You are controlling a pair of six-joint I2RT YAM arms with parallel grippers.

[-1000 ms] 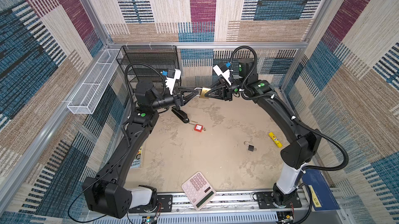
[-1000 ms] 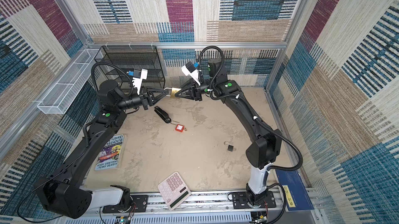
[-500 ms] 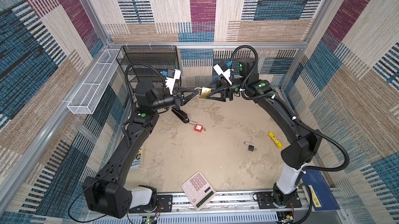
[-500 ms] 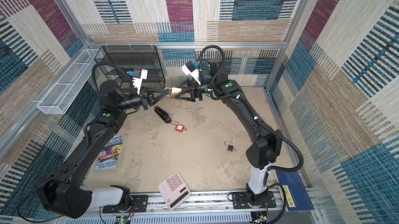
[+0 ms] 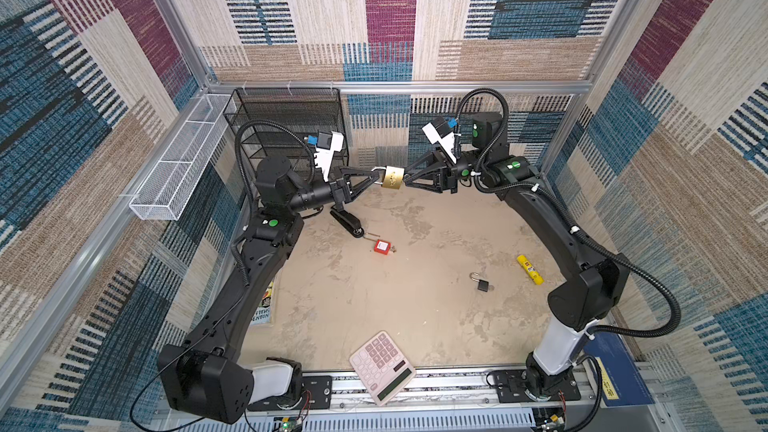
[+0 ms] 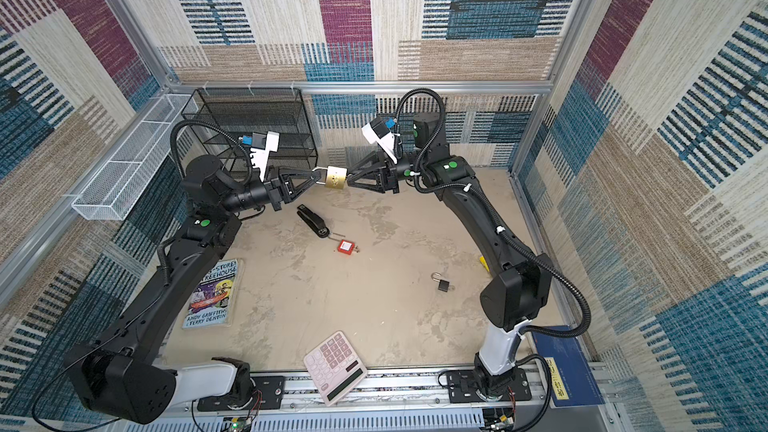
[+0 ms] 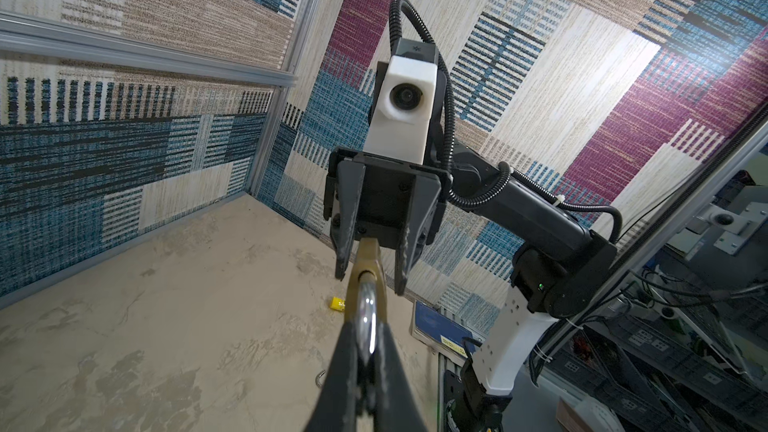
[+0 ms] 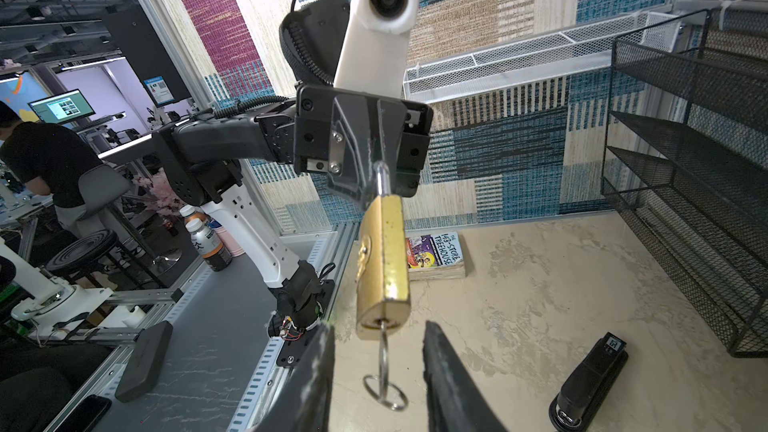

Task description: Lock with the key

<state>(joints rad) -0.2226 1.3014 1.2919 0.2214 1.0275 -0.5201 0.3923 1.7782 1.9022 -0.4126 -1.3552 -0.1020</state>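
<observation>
A brass padlock [image 5: 392, 177] [image 6: 336, 177] hangs in the air at the back middle, between my two grippers. My left gripper [image 5: 376, 178] [image 7: 366, 326] is shut on its silver shackle [image 7: 368, 309]. The key [image 8: 382, 349] sticks out of the keyhole in the padlock's [image 8: 384, 259] bottom face, with a wire ring [image 8: 384, 392] dangling from it. My right gripper [image 5: 405, 178] [image 8: 378, 326] is open, one finger on each side of the key and ring, touching neither.
On the floor lie a black stapler [image 5: 347, 222], a red padlock [image 5: 382, 247], a small black padlock [image 5: 481, 284], a yellow tube [image 5: 530, 269], a calculator [image 5: 382, 367] and a book [image 6: 214, 294]. A black mesh rack [image 5: 286, 126] and a white wire basket [image 5: 178, 159] stand at the back left.
My right gripper's jaws, close together at the key a second ago, spread wide and have since drawn partly in. The left gripper and the padlock have hardly moved.
</observation>
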